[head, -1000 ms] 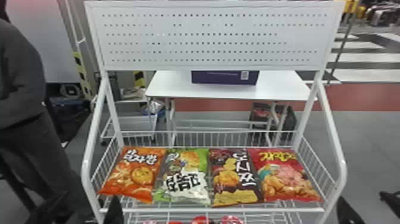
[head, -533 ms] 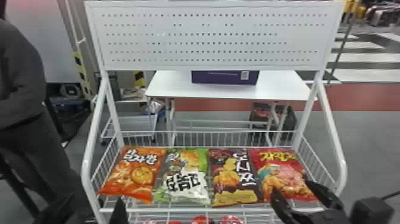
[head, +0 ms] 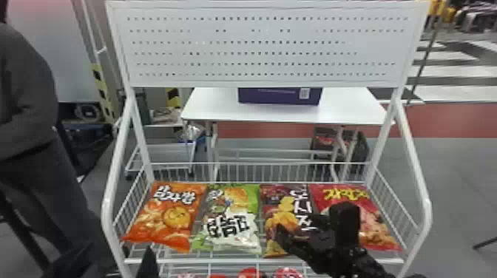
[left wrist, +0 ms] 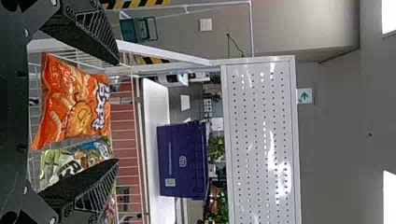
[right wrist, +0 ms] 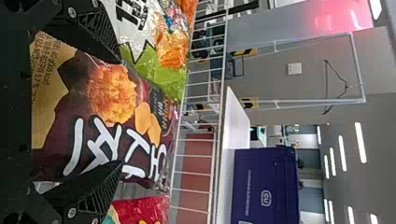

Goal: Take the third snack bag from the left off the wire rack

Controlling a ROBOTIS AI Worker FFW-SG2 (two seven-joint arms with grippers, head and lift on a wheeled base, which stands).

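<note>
A white wire rack (head: 426, 199) takes up most of the head view. Its perforated white panel (head: 266, 44) runs across the top of the frame. Through the rack, mid-frame, stands a white table (head: 281, 111) carrying a dark blue box (head: 280, 96).

Four snack bags lie flat, side by side, in the rack's basket in the lower half of the frame. From the left they are an orange bag (head: 168, 216), a green bag (head: 229, 218), a dark red bag (head: 283, 214) in third place, and a bright red bag (head: 342, 194).

The right gripper (head: 314, 231), lower centre-right, hangs over the near end of the dark red bag, fingers spread and holding nothing. The right wrist view gives the close look: the dark red bag (right wrist: 70, 93) lies between the parted fingers of the right gripper (right wrist: 116, 112). Whether they touch it cannot be told.

The left wrist view shows the left gripper (left wrist: 112, 109), also spread wide and empty, with the orange bag (left wrist: 70, 102) farther off beyond it.
</note>
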